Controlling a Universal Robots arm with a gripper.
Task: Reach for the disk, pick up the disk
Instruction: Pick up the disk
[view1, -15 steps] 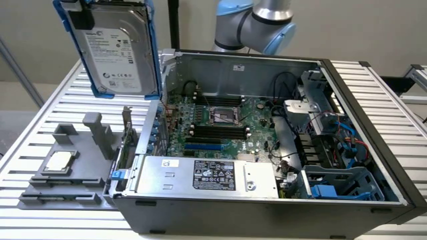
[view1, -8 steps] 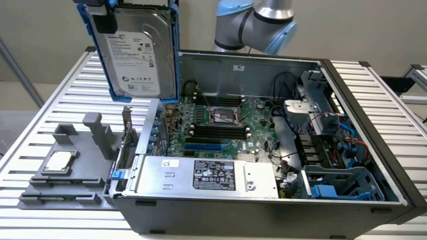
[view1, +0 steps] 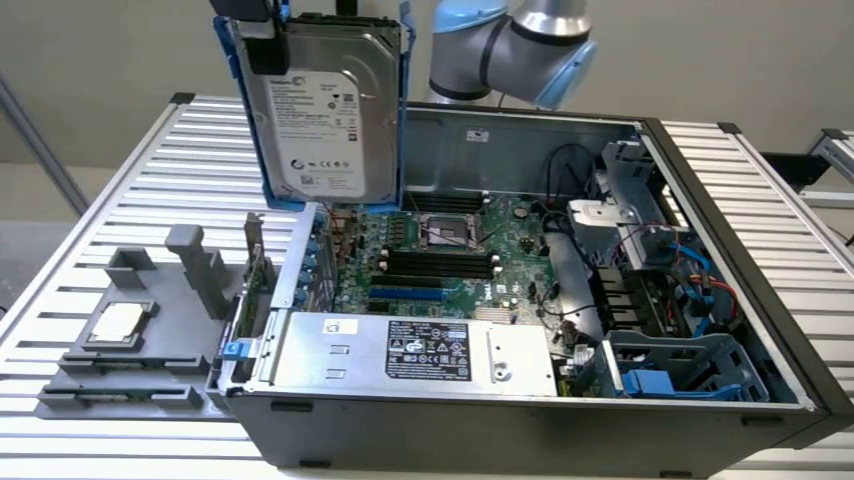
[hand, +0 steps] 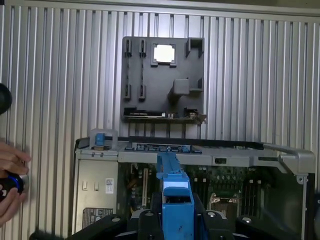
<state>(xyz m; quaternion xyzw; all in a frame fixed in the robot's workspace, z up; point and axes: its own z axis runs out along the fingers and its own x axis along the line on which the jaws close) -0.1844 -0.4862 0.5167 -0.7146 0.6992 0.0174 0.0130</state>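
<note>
While the end effector (hand: 177, 222) pinches the disk (view1: 324, 110), fingers (hand: 11, 160) show wrist-side.

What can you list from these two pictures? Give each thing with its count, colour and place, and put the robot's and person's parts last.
disk: one, silver-grey with blue rails, held upright above the case.
computer case: one, dark grey, open, on the table.
motherboard: one, green, inside the case.
power supply: one, grey with black label, at the case front.
fixture tray: one, grey, on the exterior view's left.
chip: one, silvery, on the tray.
slatted table: one, silver, beneath everything.
gripper: one, black, clamping the disk's rail.
robot arm: one, silver-blue, behind the case.
hand: one, at the wrist view's edge.
</note>
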